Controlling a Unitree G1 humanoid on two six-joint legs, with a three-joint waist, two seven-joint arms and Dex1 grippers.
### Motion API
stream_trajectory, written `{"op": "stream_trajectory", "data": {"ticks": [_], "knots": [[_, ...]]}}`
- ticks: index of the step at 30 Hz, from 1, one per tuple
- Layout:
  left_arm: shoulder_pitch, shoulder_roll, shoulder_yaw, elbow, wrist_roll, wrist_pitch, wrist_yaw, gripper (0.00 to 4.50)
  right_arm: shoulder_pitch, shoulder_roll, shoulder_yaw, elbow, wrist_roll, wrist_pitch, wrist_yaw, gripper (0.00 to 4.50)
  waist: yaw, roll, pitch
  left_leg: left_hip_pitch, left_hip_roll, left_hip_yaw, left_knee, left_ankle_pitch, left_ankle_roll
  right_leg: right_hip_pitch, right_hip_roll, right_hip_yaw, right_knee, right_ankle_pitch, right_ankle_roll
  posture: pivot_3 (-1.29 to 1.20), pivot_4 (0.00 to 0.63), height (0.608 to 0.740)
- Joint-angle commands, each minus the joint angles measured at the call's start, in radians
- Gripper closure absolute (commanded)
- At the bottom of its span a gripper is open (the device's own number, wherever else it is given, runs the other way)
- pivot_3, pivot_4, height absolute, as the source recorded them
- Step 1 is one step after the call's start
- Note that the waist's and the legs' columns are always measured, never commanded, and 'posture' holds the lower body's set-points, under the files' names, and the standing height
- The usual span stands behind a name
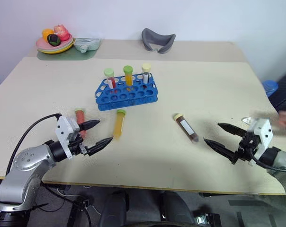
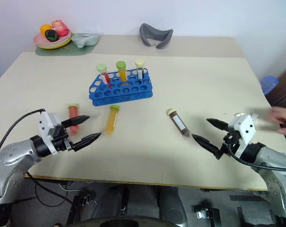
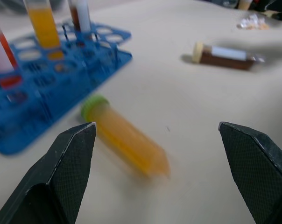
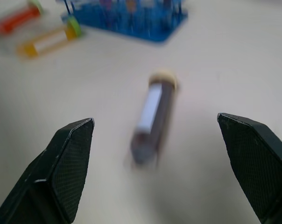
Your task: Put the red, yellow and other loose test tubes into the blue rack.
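I'm at the approach: both my left gripper (image 1: pixel 101 133) and right gripper (image 1: pixel 219 135) have fingers spread wide, empty. Three loose tubes lie on the tabletop in front of the blue rack (image 1: pixel 126 93): red tube (image 1: pixel 80 118), yellow tube (image 1: pixel 119 123), brown tube (image 1: pixel 186 127). Next I must close on one. My right wrist view shows the brown tube's white label.

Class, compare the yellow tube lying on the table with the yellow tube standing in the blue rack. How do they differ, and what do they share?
The loose yellow tube lies flat on the table; the racked yellow tube stands upright in the blue rack. The loose one is beside the open left gripper; the racked one is farther from it. Both are green-capped with orange-yellow liquid.
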Motion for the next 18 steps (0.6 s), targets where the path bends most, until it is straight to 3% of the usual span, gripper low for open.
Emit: {"op": "stream_trajectory", "data": {"ticks": [1,10,18], "knots": [[0.000,0.019,0.029,-0.033,-0.005,-0.015,-0.007,0.22,0.002,-0.007,-0.036,0.008,-0.008,-0.052,0.019,0.15,-0.001,0.000,0.000,0.000,0.000,0.000,0.000,0.000,0.000,0.000,0.000,0.000,0.000,0.000,0.000,0.00,0.150,0.740],[-0.001,0.016,0.022,-0.055,-0.017,-0.005,0.005,0.22,-0.006,-0.005,-0.008,0.016,-0.005,-0.053,0.026,0.15,-0.001,0.000,0.000,0.001,0.000,0.000,0.000,0.000,0.000,0.001,0.000,0.000,0.000,0.000,0.000,0.00,0.150,0.740],[-0.012,0.011,-0.004,-0.047,-0.021,-0.011,-0.019,0.22,-0.041,-0.005,0.040,-0.115,0.027,0.062,-0.070,0.15,-0.002,0.000,0.000,0.001,0.000,0.000,0.000,0.000,0.000,0.001,0.000,0.000,0.000,0.000,0.000,0.00,0.150,0.740]]}}
